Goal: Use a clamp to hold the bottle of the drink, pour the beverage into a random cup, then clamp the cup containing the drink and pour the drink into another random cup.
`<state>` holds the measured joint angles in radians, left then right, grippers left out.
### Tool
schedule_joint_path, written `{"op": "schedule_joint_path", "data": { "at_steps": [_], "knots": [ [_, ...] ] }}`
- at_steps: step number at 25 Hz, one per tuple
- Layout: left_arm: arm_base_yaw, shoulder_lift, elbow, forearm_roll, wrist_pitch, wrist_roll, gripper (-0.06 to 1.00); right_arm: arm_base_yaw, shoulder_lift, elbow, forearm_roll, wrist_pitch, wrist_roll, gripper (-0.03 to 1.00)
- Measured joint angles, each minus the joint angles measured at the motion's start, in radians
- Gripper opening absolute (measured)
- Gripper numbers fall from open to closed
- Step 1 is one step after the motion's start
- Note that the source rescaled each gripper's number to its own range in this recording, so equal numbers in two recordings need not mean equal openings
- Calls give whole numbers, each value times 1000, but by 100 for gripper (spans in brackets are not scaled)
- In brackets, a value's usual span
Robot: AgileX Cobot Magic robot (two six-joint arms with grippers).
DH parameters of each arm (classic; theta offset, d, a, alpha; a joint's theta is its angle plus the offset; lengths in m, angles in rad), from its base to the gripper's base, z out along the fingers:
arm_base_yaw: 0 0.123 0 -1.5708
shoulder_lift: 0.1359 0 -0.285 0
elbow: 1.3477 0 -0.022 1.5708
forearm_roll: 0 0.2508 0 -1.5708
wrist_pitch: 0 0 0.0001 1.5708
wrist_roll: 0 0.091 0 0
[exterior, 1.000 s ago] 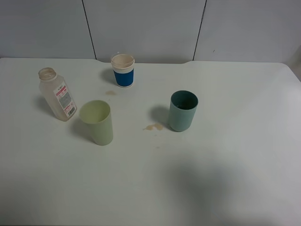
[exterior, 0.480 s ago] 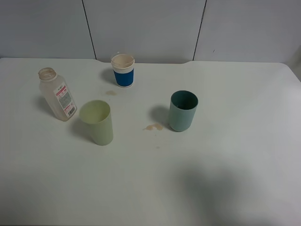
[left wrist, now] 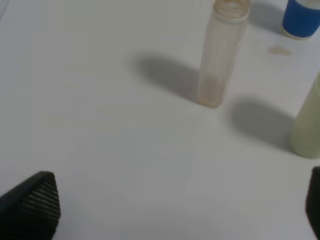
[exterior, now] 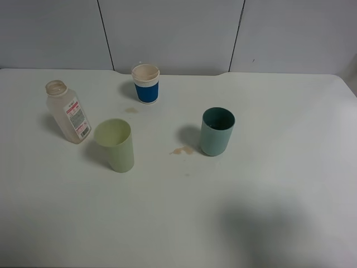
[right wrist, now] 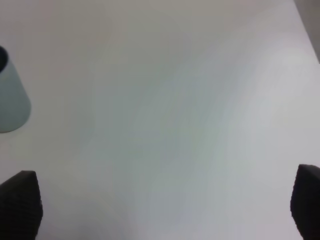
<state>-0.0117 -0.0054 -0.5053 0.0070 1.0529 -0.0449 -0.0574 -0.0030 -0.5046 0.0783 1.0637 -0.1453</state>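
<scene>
White tabletop (exterior: 279, 111) carries the uncapped bottle (exterior: 67, 112), upright at nine o'clock, beside the green cup (exterior: 115, 145). From the left gripper (left wrist: 175, 210), fingers spread wide, it stands toward twelve o'clock; that arm looks nearer.

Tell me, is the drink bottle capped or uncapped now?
Uncapped. The bottle stands upright on the white table with its mouth open, and no cap shows on it in the exterior high or left wrist view.
</scene>
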Motion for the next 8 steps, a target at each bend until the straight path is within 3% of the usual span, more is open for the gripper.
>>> {"op": "schedule_joint_path", "data": {
  "at_steps": [8],
  "knots": [
    [0, 0, 0, 0, 0, 0, 100, 0, 0, 2, -123, 0, 163, 99]
  ]
}}
